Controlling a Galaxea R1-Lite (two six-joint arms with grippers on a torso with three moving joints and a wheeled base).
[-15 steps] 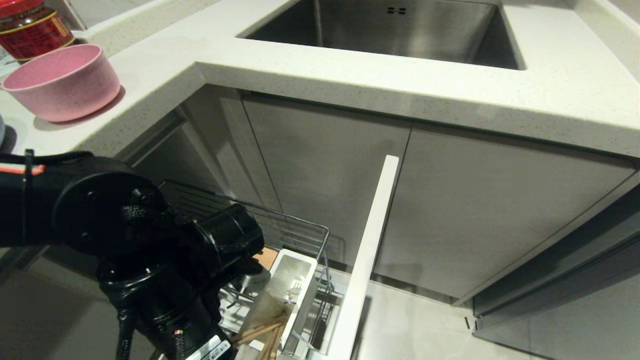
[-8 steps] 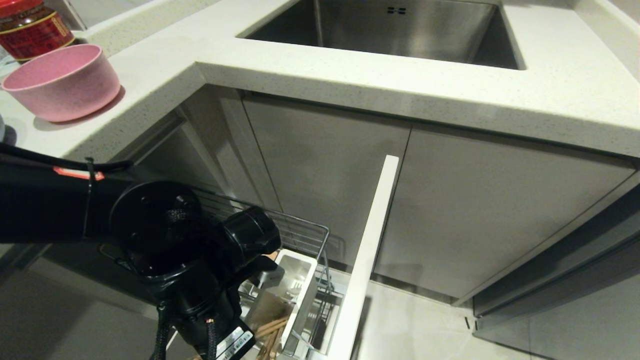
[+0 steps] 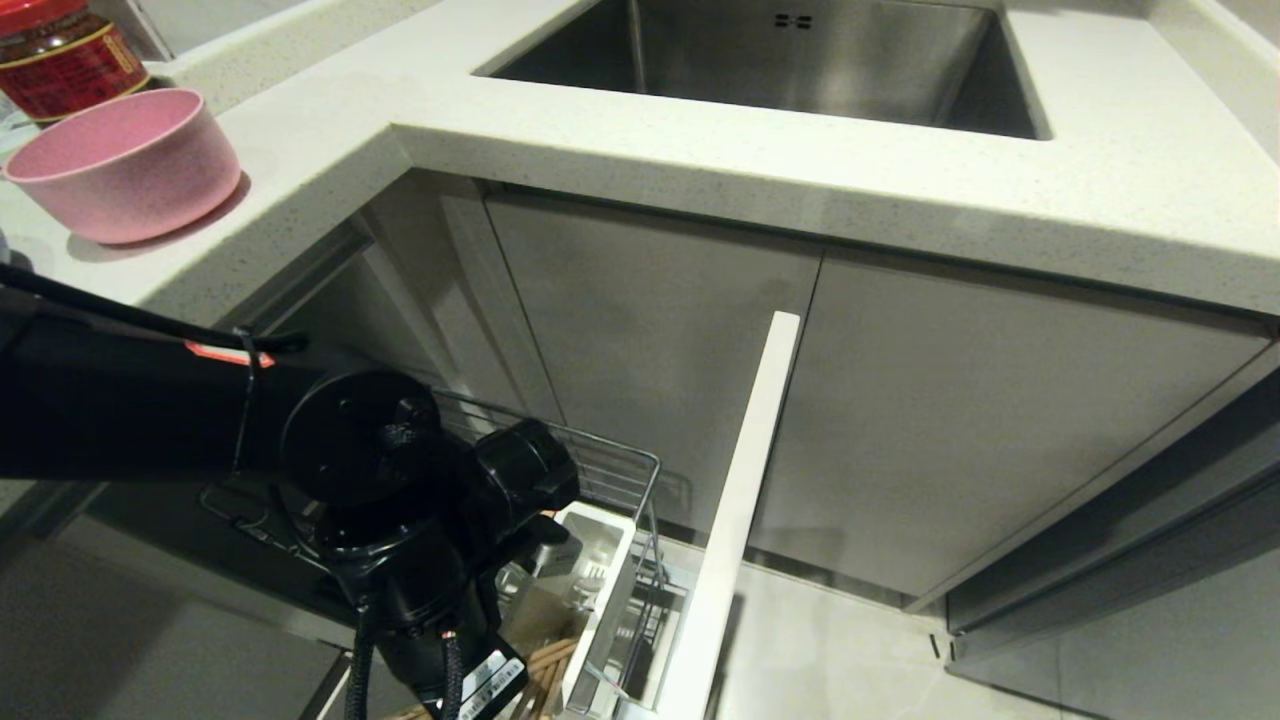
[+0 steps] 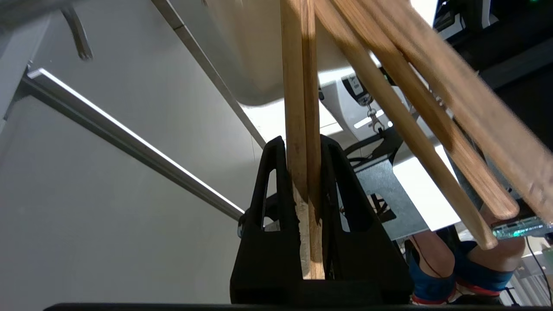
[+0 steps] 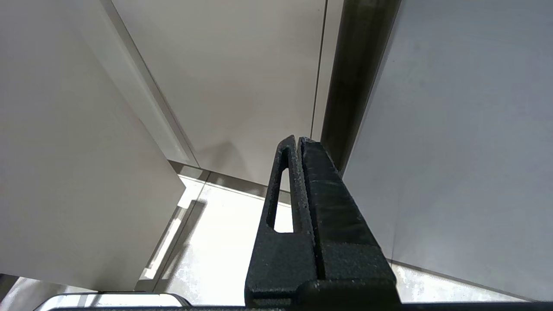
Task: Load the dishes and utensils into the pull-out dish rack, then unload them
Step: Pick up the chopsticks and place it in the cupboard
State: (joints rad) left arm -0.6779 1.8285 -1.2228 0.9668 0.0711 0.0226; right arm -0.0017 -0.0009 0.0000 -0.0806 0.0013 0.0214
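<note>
Pushing further over the pull-out dish rack than a second ago, the left gripper, clamped on the chopsticks, nears the white utensil holder, apparently mid-loading, with lowering and release next, while the right gripper hangs closed and the pink bowl waits on the counter above.

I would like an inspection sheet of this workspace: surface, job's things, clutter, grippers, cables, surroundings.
Surface: pale speckled countertop around a steel sink.
Job's things: pink bowl on the countertop; pull-out dish rack open, with white utensil holder; chopsticks held; more chopsticks beside them.
Clutter: red-lidded jar behind the bowl.
Grippers: left gripper shut on the chopsticks, at the rack; right gripper shut, empty, near cabinet doors.
Cables: black cables on the left arm.
Surroundings: grey cabinet doors, tiled floor.
</note>
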